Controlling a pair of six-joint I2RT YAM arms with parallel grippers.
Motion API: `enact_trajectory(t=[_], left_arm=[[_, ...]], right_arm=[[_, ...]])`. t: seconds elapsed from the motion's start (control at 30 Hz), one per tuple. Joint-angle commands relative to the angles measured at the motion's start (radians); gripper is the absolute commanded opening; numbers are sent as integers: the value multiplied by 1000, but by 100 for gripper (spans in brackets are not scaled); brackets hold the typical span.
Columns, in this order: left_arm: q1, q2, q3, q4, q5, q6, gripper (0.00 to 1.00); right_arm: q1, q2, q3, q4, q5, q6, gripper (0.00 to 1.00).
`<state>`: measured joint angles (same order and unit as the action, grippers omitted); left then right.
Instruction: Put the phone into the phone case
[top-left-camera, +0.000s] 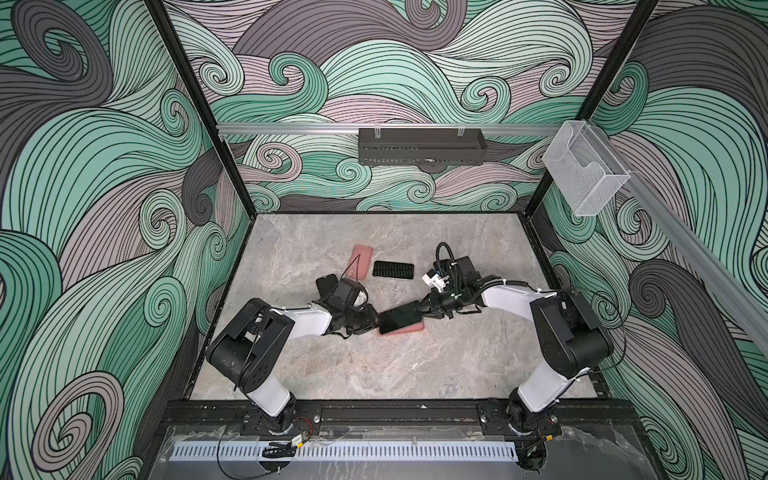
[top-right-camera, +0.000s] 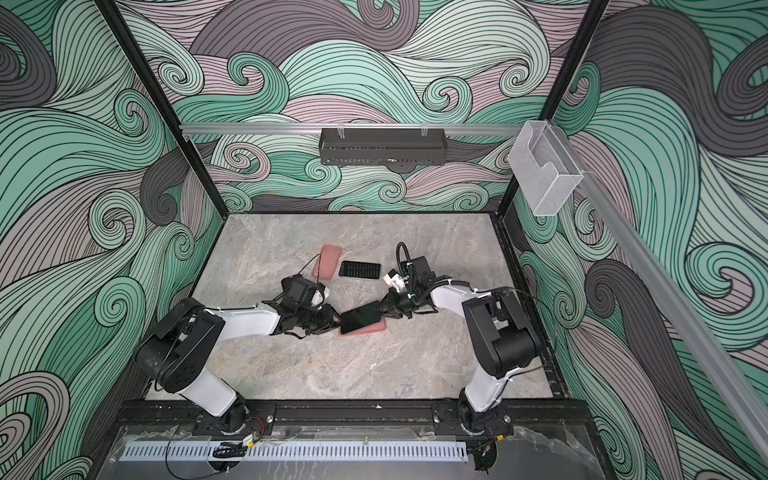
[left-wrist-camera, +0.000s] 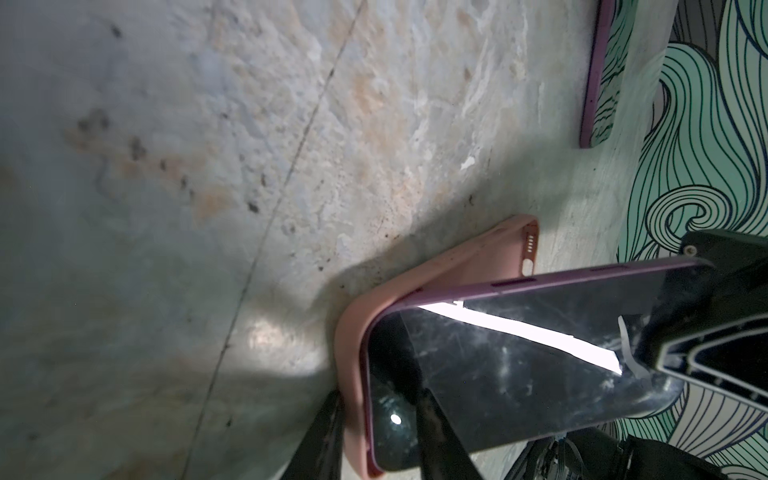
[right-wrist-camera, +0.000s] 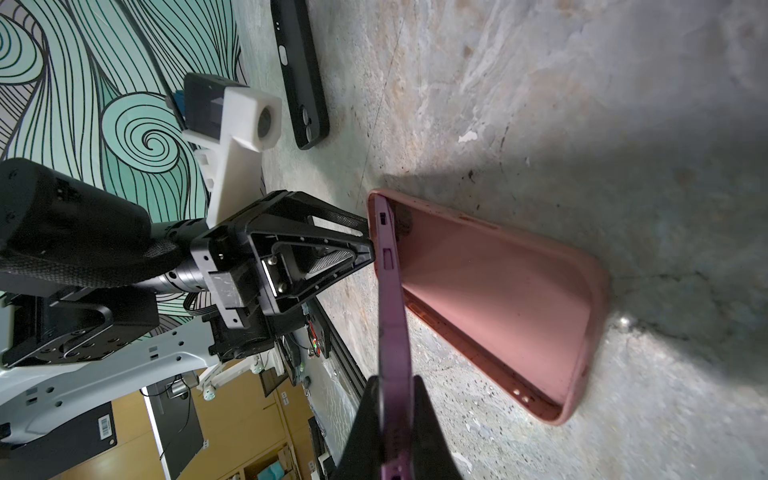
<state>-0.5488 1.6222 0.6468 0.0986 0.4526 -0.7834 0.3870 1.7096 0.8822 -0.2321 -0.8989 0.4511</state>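
Note:
The phone, black-screened with a purple edge, lies tilted over the pink phone case on the table. One end of it sits inside the case's end wall while the other end is lifted. My left gripper is part open around that seated end, one finger outside the case and one on the phone's screen. My right gripper is shut on the raised end, pinching the phone's edge above the open case.
A second pink case and a black case lie just behind the grippers. A black basket hangs on the back rail. A clear bin hangs on the right rail.

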Motion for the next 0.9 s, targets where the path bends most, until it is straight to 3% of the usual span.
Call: enact_trajectory(t=[0.0,0.4,0.6,0.87], left_arm=[[-12,34,30,6,-25,9,32],[-13,40,33,-13,-43,19,32],[-13,46,19,-4,-45,15,31],[-13,41,8,-3,-50,15,30]], right_arm=[[21,38,-16,-34,63,6,0],[35,71,-15,-41,85,-6,4],[45,73,3,-105,178,-42,6],[62,78,27,-159,235,-66,19]])
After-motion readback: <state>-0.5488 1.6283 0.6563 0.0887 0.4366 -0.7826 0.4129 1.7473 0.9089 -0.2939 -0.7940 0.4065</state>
